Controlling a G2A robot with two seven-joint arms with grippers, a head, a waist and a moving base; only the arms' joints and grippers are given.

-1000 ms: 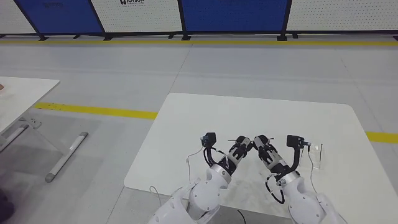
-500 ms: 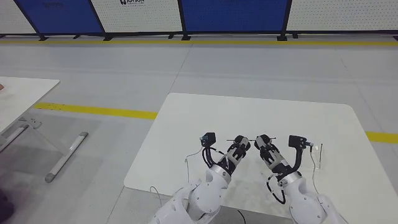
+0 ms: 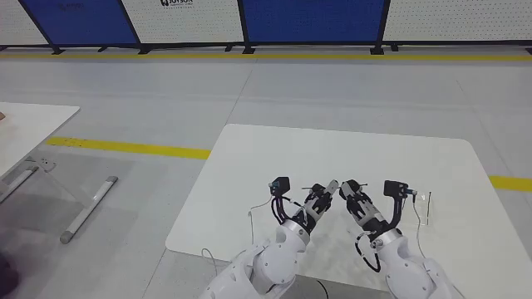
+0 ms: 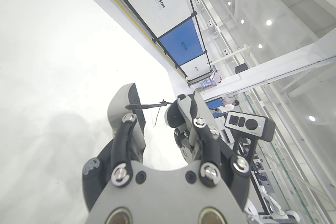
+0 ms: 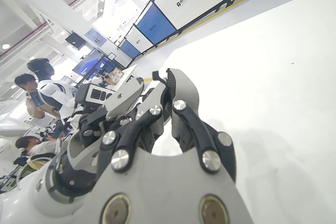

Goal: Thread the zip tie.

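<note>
Although little has shifted in the last second, the left gripper eased a touch away from the right gripper and has now come back. The two sit tip to tip again over the bench — a small re-aim, I judge, not progress in the threading itself.

The right gripper's fingers are pressed together on the zip tie, and a short black end of it pokes out just past their tips. The strap runs out sideways from the right gripper and across the gap of the left gripper, whose fingers stand wide apart and clamp nothing. Its free end sticks out past the finger farther from the right gripper; whether it touches I cannot tell. Whether the tail has entered the head is too small to make out.

As for containers, the nearest candidate is a small clear piece just beside the right gripper, on its side away from the left gripper — what it is, and whether anything lies in it, I cannot tell.
</note>
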